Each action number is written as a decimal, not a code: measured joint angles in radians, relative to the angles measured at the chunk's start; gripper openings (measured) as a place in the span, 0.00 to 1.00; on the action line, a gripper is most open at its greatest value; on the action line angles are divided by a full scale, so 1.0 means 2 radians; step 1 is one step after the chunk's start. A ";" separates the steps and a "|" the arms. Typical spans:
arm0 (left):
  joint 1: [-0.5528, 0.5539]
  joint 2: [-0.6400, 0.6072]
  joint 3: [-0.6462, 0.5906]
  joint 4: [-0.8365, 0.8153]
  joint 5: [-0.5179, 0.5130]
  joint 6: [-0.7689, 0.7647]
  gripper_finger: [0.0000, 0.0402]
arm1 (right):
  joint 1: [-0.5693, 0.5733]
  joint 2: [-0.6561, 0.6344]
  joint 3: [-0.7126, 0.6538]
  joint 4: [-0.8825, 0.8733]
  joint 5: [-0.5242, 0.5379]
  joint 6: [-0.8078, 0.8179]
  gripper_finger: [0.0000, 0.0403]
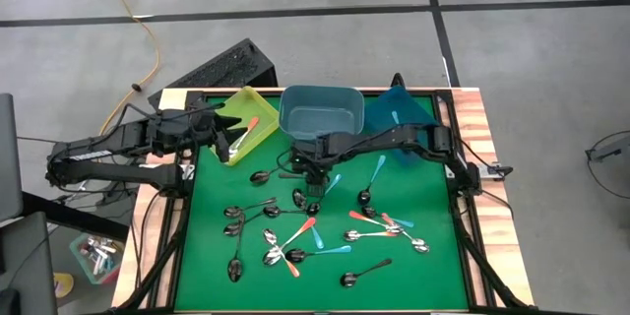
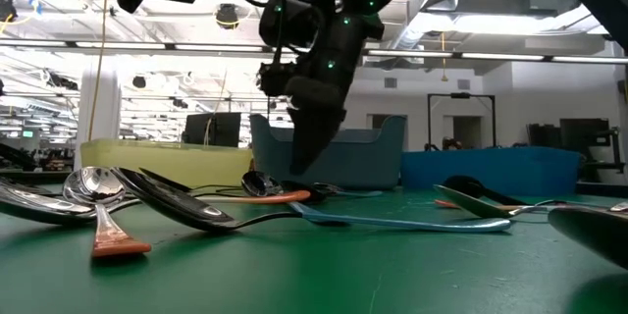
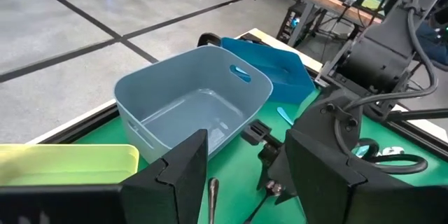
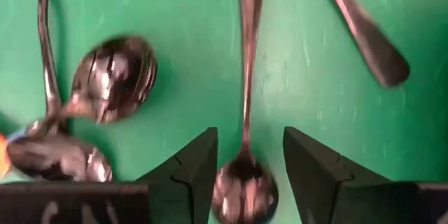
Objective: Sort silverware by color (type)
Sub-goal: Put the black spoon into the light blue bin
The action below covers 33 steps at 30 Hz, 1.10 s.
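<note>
Right gripper [image 4: 248, 175] sits low mid-desk, jaws apart around a dark spoon [image 4: 245, 98] (not gripping); left gripper [image 3: 245, 182] hangs open near the back-left corner.

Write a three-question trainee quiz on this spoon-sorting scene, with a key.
1. True or false: the yellow bin already holds an orange-handled spoon.
2. The right gripper is:
A. over the blue bin
B. low over the mat, open, a plain metal spoon between its fingers
C. carrying a teal spoon
3. Fill in: the left gripper is at the ____ bin.

Key
1. True.
2. B. The right wrist view shows the spoon lying on the mat between the parted fingers, not yet gripped.
3. Yellow. The grey bin between the other two looks empty.
</note>
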 joint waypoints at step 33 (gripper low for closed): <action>0.000 0.000 0.000 -0.001 -0.019 -0.055 0.44 | 0.004 -0.002 -0.060 0.057 0.018 0.109 0.03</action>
